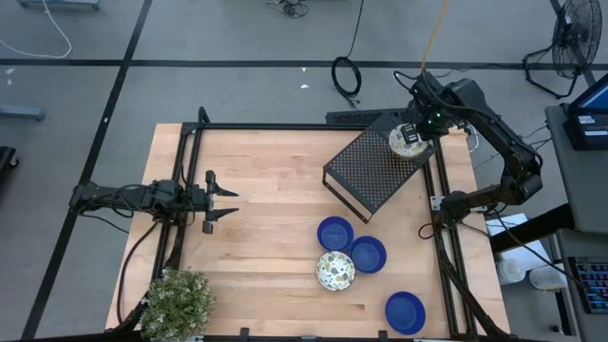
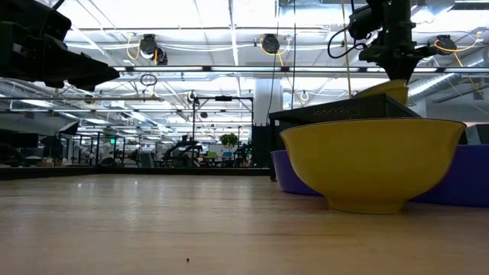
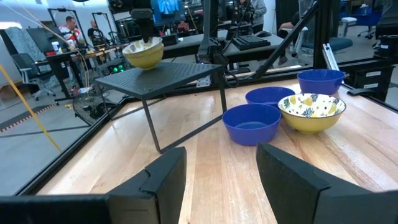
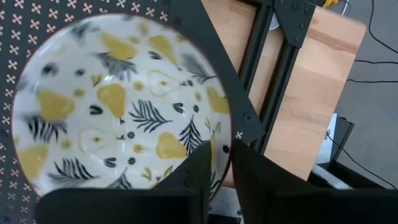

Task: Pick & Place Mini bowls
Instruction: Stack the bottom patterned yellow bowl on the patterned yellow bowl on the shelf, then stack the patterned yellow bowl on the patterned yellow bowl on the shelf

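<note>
A cream bowl with yellow pears and dark leaves [image 4: 118, 106] sits on the black perforated box's top [image 1: 375, 171], near its far right corner. My right gripper [image 4: 221, 163] points down at it, one finger inside the rim and one outside, a narrow gap between them. Three blue bowls [image 1: 334, 233], [image 1: 368, 254], [image 1: 406, 312] and a second patterned bowl [image 1: 335, 271] rest on the table. At the table's left side my left gripper [image 1: 228, 204] waits level and open. My right gripper comes from above with its fingers [image 4: 199, 174] on either side of the bowl's rim [image 4: 231, 124], on the bowl's right side. The gap looks wider than the rim; I cannot tell whether a finger touches it. The bowl's base rests on the box top.
A potted plant [image 1: 178, 302] stands at the near left corner. Black frame rails [image 1: 442, 190] run along the table's right, left and far edges. Bare wood lies between the left gripper and the bowls. In the low view a yellow-sided bowl [image 2: 374, 164] fills the foreground.
</note>
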`<action>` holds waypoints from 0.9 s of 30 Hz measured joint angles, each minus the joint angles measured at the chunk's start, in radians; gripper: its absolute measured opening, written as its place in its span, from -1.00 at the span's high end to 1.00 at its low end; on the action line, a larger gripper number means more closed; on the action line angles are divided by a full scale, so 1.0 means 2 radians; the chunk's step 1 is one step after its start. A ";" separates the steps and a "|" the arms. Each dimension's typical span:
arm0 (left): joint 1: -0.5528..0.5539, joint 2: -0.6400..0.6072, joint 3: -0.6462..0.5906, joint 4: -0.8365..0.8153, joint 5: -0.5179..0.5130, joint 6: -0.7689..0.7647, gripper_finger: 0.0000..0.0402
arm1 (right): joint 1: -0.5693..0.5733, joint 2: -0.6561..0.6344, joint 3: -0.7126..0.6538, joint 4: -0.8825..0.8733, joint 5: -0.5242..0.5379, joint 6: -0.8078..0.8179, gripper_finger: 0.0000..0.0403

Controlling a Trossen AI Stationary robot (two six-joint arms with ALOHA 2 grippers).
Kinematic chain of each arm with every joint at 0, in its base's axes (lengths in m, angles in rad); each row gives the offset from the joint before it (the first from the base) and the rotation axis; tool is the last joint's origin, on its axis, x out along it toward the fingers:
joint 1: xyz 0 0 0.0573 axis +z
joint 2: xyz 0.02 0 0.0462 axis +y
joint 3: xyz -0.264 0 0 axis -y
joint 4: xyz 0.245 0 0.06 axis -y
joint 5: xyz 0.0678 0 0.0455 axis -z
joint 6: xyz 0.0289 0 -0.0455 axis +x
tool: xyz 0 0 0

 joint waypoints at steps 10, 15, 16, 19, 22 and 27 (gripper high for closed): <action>0.000 0.000 0.000 0.000 0.000 0.000 0.01 | 0.000 0.000 0.000 0.005 0.002 -0.002 0.42; 0.000 0.000 0.000 0.000 0.000 0.000 0.01 | 0.000 0.000 0.000 0.016 0.002 -0.006 0.30; 0.000 0.000 0.000 0.000 0.000 0.000 0.01 | 0.000 0.000 0.000 0.021 0.001 -0.011 0.28; 0.000 0.000 0.000 0.000 0.000 0.000 0.01 | 0.000 -0.002 0.000 0.032 0.001 -0.017 0.25; 0.000 0.000 0.000 0.000 0.000 0.000 0.01 | 0.000 -0.008 0.000 0.046 0.001 -0.019 0.26; 0.000 0.000 0.000 0.000 0.000 0.000 0.01 | 0.000 -0.029 0.000 0.090 -0.001 -0.040 0.27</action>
